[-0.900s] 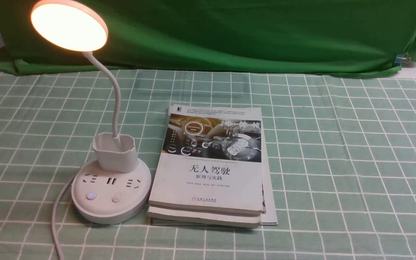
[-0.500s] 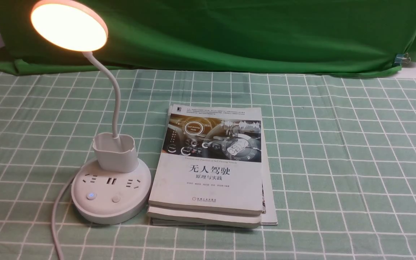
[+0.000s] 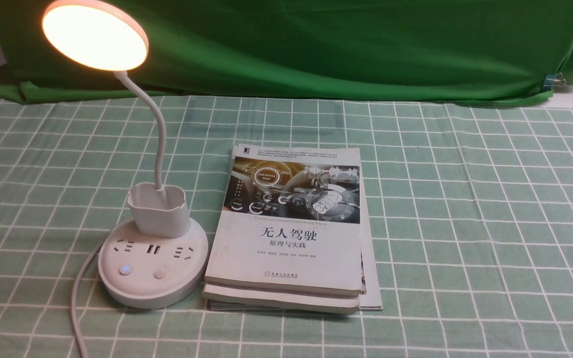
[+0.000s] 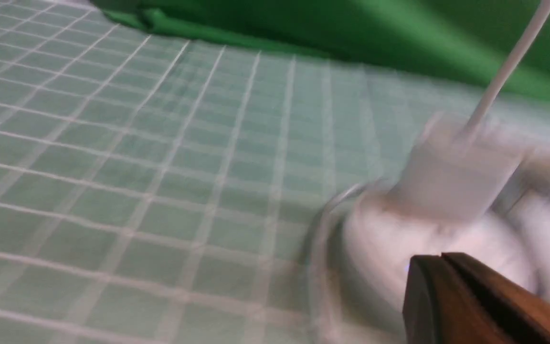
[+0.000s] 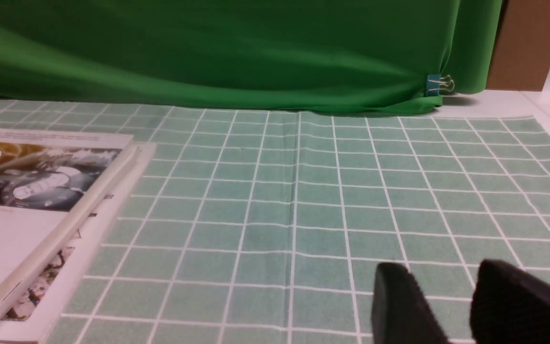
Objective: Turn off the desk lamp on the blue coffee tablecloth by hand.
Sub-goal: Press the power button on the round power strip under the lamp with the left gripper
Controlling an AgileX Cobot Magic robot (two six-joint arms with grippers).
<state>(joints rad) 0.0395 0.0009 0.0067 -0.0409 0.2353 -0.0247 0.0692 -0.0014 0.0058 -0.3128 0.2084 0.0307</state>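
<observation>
I record the left gripper (image 4: 442,258): two flat, sharp-edged fingers (image 4: 475,301), dark brown in its wrist view, meeting along a thin straight seam. The front view shows only a black corner of it. Right gripper (image 5: 441,277): two matte black fingers (image 5: 396,306) with blunt, rounded tips.

Stack of books (image 3: 286,233) lying flat mid-scene. Top one white-covered, with car-dashboard photo and black Chinese title, bottom edge toward the camera. Lower ones sticking out slightly on the right. Plain dark green backdrop cloth (image 3: 341,49) draped across the back, bunched along its bottom. Blue binder clip (image 3: 553,81) at its right end. Brown box (image 5: 525,43) just beyond that end, just a sliver of it in the front view.
</observation>
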